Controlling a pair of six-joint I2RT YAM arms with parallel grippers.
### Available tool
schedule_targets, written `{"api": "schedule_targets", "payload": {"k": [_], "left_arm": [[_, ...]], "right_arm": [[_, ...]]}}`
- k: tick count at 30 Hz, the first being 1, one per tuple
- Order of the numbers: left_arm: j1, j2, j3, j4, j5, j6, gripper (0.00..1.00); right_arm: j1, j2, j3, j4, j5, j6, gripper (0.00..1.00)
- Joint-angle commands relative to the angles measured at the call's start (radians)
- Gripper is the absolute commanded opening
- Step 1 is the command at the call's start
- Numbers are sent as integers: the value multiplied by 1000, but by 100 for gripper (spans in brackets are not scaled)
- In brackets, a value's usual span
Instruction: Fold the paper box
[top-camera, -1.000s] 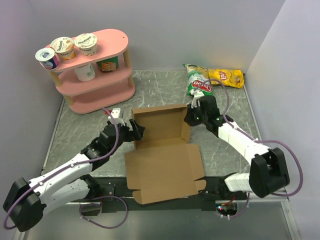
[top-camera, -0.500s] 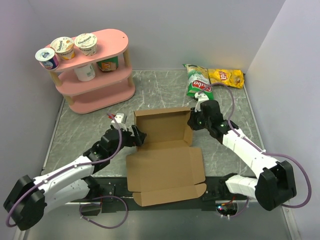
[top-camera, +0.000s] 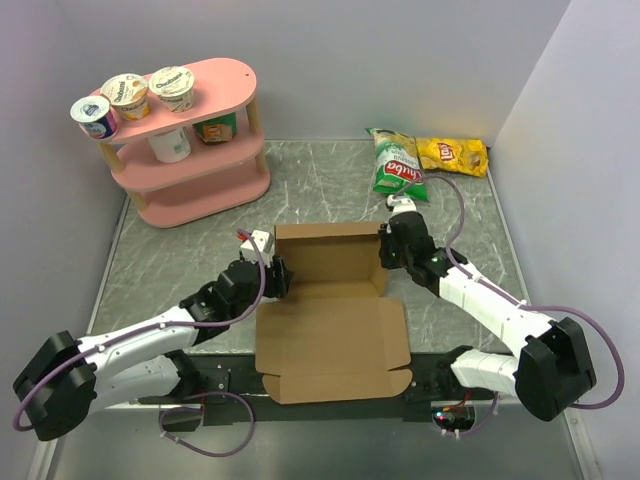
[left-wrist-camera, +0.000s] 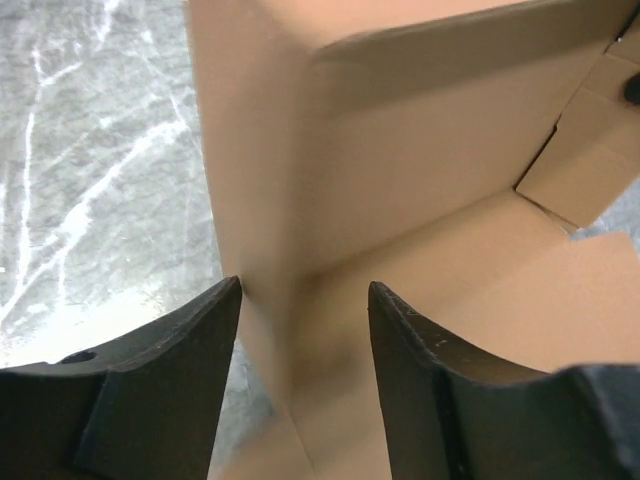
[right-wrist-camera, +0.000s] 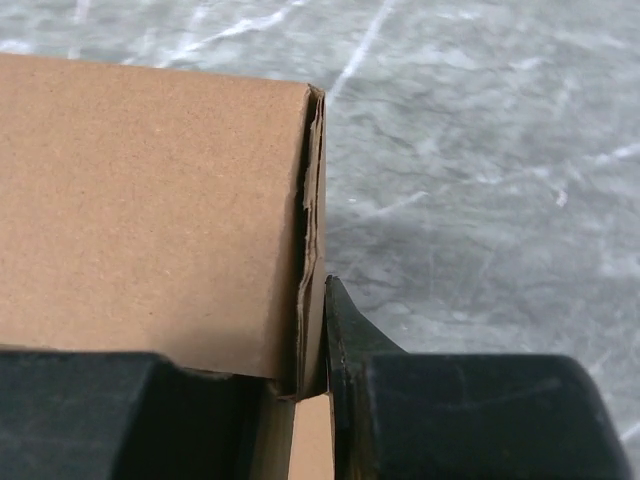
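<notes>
Left gripper (left-wrist-camera: 300, 330): the jaws stand part-way apart, astride the upright left side wall of the plain brown die-cut cardboard paper box (top-camera: 330, 340). One black finger is at the wall's outer face and the other inside the tray, with some slack on the inner side, so I see no firm pinch. Right gripper (right-wrist-camera: 310, 340): narrow, pressed onto the doubled cardboard edge of the right side wall, near the far right corner. The box lies at the middle of the grey marbled table (top-camera: 320, 180), between the two arms. Its far half is raised into a shallow tray, with the rear wall and both side walls upright. Its near half, the lid panel with its flaps, lies flat towards the arm bases. Step in hand, as I judge it: setting up and squaring the tray walls, one arm at each side. The task looks about half done, with the lid not yet closed. The next move likely calls for the left jaws to close fully on their wall. Both sides would then be braced square before anything swings the lid over and tucks its front flap. If one side is let go too soon, that wall may spring outward. Count:
- One paper box.
- Two grippers.
- Two chip bags at the far right, one green bag (top-camera: 398, 165) and one yellow bag (top-camera: 452, 155).
- One pink three-tier shelf (top-camera: 190, 165) at the far left.
- Three round tubs (top-camera: 127, 97) on the shelf's top tier.
- Two smaller containers (top-camera: 172, 143) on the middle tier, too small to identify.
</notes>
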Motion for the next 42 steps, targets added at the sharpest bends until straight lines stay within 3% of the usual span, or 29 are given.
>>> {"api": "schedule_targets", "payload": {"k": [1,8,22,27,35,42], "left_arm": [[-29,6,24,63,-43,14,57],[-53,26,24,78,-88,0,50],[-57,153,47,135,-224,1,55],[-48,207,55,210,-192,9,54],[-39,273,65,308,-226,29,45],[-31,301,58,353,-227,32,27]], "right_arm": [[27,-36,-27,16,180,81,21],[57,-10,-31,7,297,89,20],[66,2,-70,71,240,79,21],[66,-4,-80,89,222,67,23],[66,5,-80,105,206,40,26],[66,11,-89,114,214,67,35]]}}
